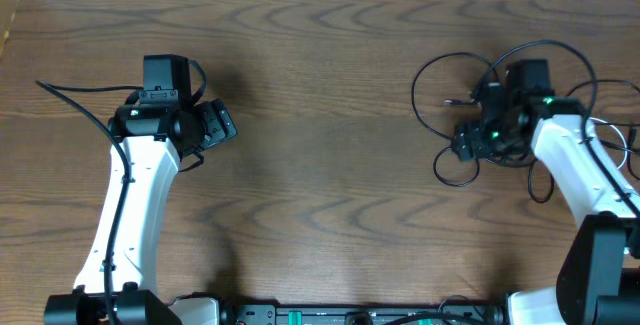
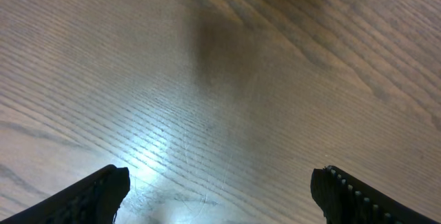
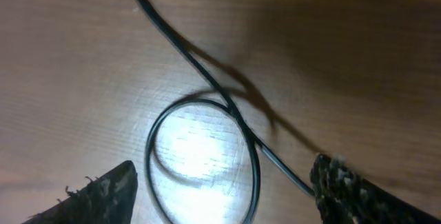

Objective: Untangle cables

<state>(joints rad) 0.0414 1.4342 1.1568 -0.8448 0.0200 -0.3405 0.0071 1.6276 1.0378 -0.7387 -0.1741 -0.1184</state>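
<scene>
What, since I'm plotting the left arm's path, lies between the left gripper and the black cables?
Overhead view: only bare wooden table between the left gripper and the black cables.

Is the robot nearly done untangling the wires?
Not really. Done: nothing yet; the black cables lie in one loopy heap on the right side of the table. In hand: the right gripper hangs open over a cable loop, gripping nothing. The left gripper is open over bare wood, away from the heap. Left: pulling every cable apart.
</scene>
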